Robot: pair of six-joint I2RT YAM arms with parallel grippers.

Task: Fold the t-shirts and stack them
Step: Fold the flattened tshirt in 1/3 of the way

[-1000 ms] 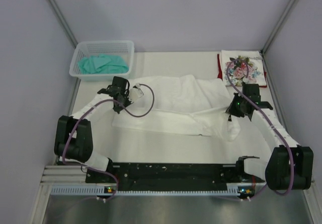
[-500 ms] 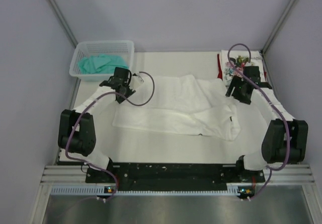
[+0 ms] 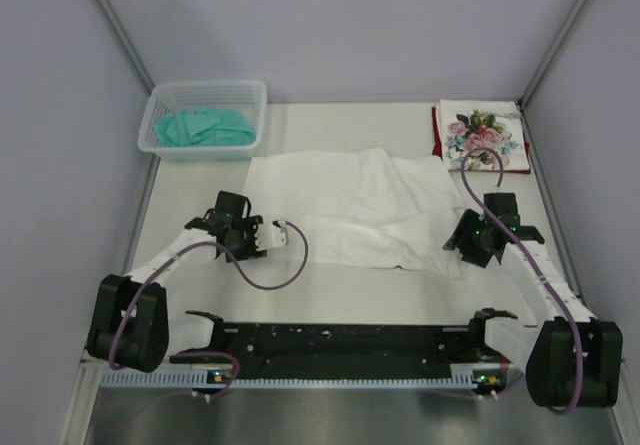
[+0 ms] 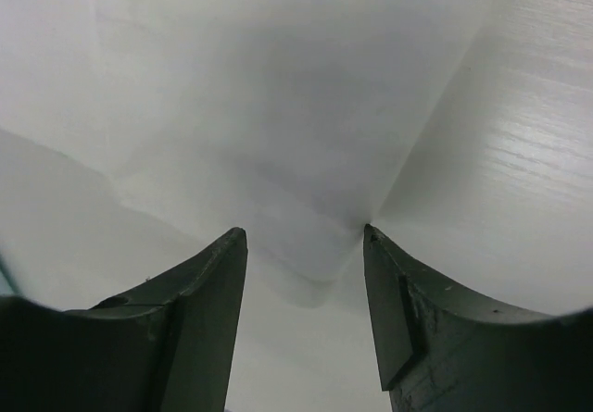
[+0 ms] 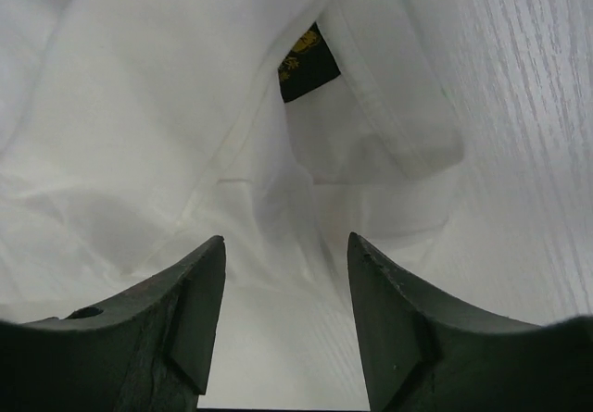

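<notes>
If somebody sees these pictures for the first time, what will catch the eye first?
The large white t-shirt, spread rumpled in the middle, with the left gripper and right gripper, both open, low over its near edge. Then the folded rose-print shirt at the far right corner.

The left arm (image 3: 160, 260) and the right arm (image 3: 535, 285) are alike — slim white tube-like links joined by bulky, rounded black joint housings, with a thin purple cable (image 3: 265, 287) running loose from each wrist back along the links. The black left gripper (image 3: 238, 233) and the black right gripper (image 3: 480, 240) each carry two dark, matte, curved fingers (image 4: 199, 324) that taper to blunt tips. Both bases are bolted to a flat black mounting plate (image 3: 340, 343) — small green and orange lights (image 3: 215, 376) glow along its pale ribbed front rail (image 3: 330, 378).
</notes>
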